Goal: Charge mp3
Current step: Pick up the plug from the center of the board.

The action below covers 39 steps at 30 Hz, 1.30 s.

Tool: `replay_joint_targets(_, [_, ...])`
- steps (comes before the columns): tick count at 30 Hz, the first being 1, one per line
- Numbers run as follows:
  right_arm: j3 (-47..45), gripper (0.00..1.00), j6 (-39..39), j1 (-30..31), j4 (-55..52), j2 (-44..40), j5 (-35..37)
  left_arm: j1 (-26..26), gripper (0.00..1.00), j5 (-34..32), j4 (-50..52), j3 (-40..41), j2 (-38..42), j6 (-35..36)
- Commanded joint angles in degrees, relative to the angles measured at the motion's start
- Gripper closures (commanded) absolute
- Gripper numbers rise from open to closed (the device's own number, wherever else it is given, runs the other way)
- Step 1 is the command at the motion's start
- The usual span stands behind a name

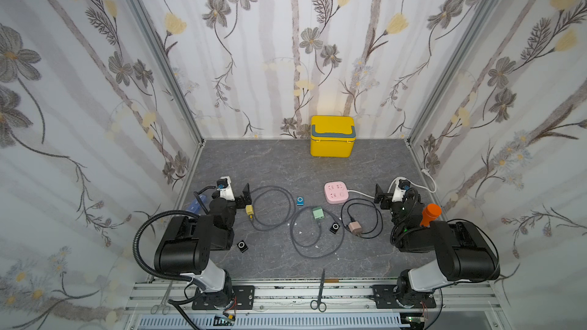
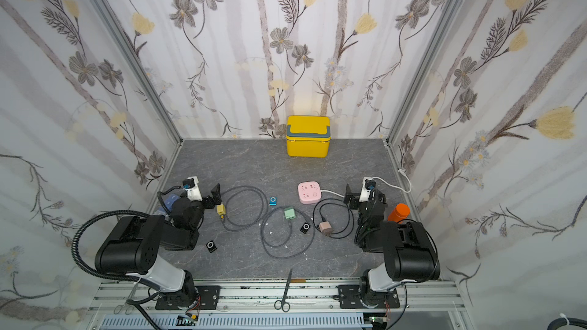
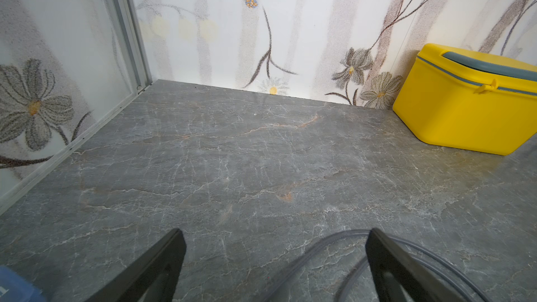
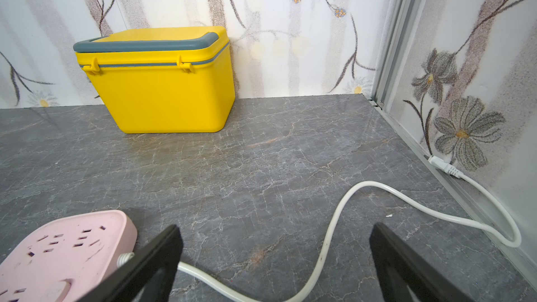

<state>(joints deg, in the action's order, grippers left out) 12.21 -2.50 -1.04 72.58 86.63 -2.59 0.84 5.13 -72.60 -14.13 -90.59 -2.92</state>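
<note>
Three small mp3 players lie on the grey table: a blue mp3 (image 1: 300, 200) (image 2: 273, 201) mid-table, a black mp3 (image 1: 334, 227) (image 2: 305, 227) and another black mp3 (image 1: 242, 246) (image 2: 211, 246). Grey cables run from a yellow charger (image 1: 249, 210), a green charger (image 1: 318, 213) and a brown charger (image 1: 354, 227). The pink power strip (image 1: 336, 192) (image 4: 62, 252) sits right of centre. My left gripper (image 1: 247, 196) (image 3: 276, 232) stands open beside the yellow charger, over a cable loop (image 3: 328, 245). My right gripper (image 1: 378, 195) (image 4: 276, 228) stands open just right of the strip, empty.
A yellow lidded box (image 1: 332, 136) (image 4: 159, 82) stands at the back wall. The strip's white cord (image 4: 343, 207) runs to the right wall. An orange bottle (image 1: 430, 214) is behind the right arm. Scissors (image 1: 320, 293) and forceps (image 1: 163, 300) lie on the front rail.
</note>
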Motion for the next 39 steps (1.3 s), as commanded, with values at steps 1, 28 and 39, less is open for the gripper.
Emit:
replay_joint_targets(1, [0.1,0.00,0.7,0.1,1.3,-0.1,0.1,0.0,0.00,-0.5,-1.9,-0.3,0.0,0.7])
replay_joint_targets(28, [27.0,0.12,-12.2,2.2,-68.7,-12.6,11.9,-13.3,0.00,-15.8,56.8,-25.2,10.9,-5.6])
replay_joint_targets(39, [32.5,0.15,-17.6,13.5,-91.8,-14.9,2.0,-17.9,0.00,-9.5,67.3,-28.3,18.3,-13.0])
